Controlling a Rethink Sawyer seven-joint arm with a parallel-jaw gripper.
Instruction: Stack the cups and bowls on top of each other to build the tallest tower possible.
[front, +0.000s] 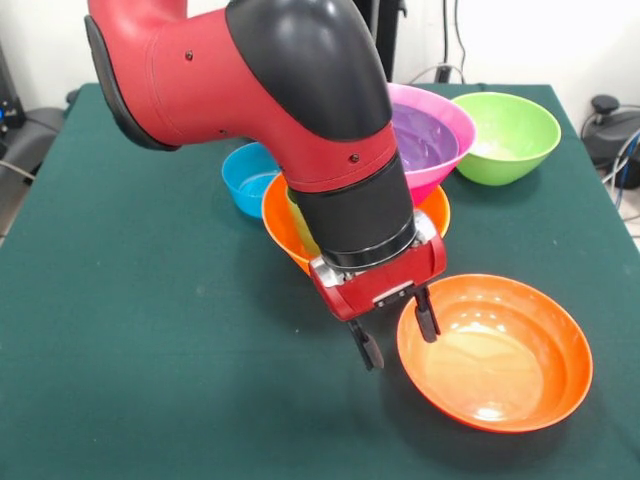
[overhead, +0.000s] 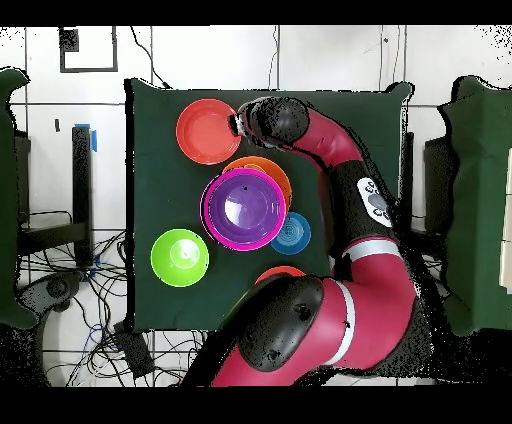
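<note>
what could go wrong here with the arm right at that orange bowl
1. The end effector is open and straddles the near rim of the red-orange bowl. A thin, sloped, glossy wall may slip when pinched, or the bowl may tip up.
2. The purple bowl sits nested in the pink bowl, which leans on the light orange bowl right behind the arm. A swing back could knock that pile.

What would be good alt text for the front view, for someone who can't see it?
A red and black robot arm reaches down to a green table, its open tool straddling the rim of a red-orange bowl. Behind it, a purple bowl sits nested in a pink bowl, with lime green and blue bowls alongside.
</note>
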